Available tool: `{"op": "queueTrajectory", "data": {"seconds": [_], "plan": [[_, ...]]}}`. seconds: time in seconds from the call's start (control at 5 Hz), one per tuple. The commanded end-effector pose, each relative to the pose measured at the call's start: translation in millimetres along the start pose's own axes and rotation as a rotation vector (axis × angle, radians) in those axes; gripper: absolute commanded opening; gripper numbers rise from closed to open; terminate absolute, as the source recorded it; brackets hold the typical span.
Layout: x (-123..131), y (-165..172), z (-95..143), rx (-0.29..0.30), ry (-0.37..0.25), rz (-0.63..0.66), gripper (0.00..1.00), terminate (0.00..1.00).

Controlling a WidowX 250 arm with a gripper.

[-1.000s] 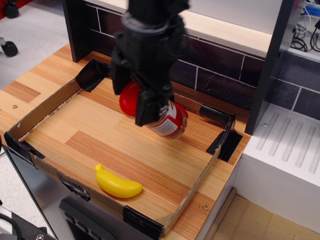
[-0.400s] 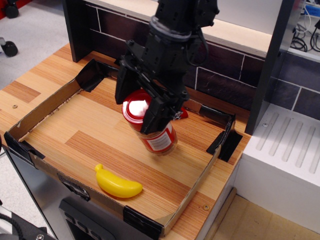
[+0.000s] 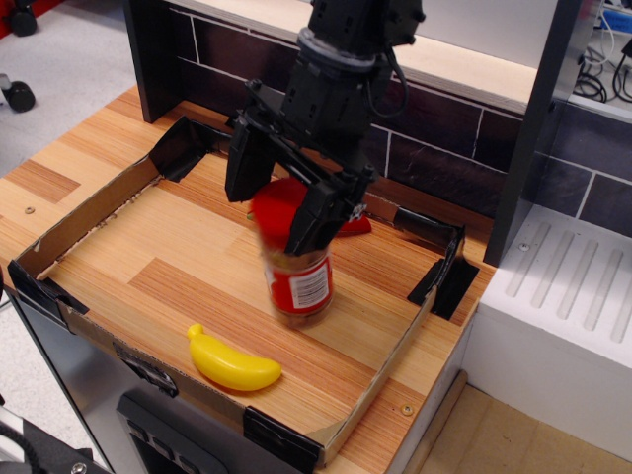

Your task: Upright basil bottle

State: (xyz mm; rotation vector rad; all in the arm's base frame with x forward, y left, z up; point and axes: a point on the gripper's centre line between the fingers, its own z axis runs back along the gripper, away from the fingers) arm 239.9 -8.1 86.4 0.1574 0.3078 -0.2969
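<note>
Counter [image 3: 89, 138]: carries a low cardboard tray [image 3: 94, 212]. In the tray: basil bottle [image 3: 294, 267], near centre, about upright; toy banana [image 3: 233, 363] in front of it, against the near wall; chili pepper toy [image 3: 354, 223] behind it. Gripper [image 3: 281, 193] directly over the bottle's top.
</note>
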Motion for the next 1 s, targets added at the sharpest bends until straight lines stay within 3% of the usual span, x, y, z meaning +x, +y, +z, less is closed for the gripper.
{"op": "queueTrajectory", "data": {"seconds": [0.0,0.2,0.4,0.6,0.8], "plan": [[-8,9,39,-0.02,-0.166,0.0,1.0,0.0],[-9,15,65,-0.064,-0.348,0.02,1.0,0.0],[-3,20,79,-0.083,-0.437,0.058,1.0,0.0],[-3,20,79,-0.083,-0.437,0.058,1.0,0.0],[-3,20,79,-0.083,-0.437,0.058,1.0,1.0]]}}
